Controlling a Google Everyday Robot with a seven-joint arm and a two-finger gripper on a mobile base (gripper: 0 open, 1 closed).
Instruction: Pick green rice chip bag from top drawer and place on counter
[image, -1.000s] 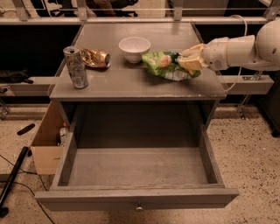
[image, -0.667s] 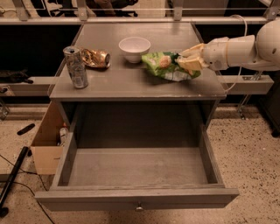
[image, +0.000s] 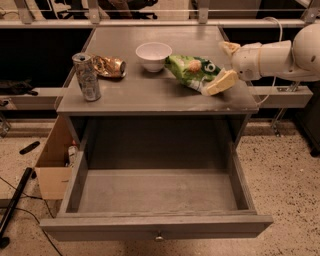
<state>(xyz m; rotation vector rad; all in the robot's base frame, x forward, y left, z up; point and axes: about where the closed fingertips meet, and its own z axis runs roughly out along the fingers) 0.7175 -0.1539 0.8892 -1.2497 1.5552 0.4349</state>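
You have the bag (image: 192, 71) lying on the counter (image: 150, 95), right of the bowl (image: 153, 54); the drawer (image: 157, 192) stands open. Your gripper (image: 226, 65) sits at the bag's right end, fingers spread apart, the lower one touching it. Only pulling away seems to remain.
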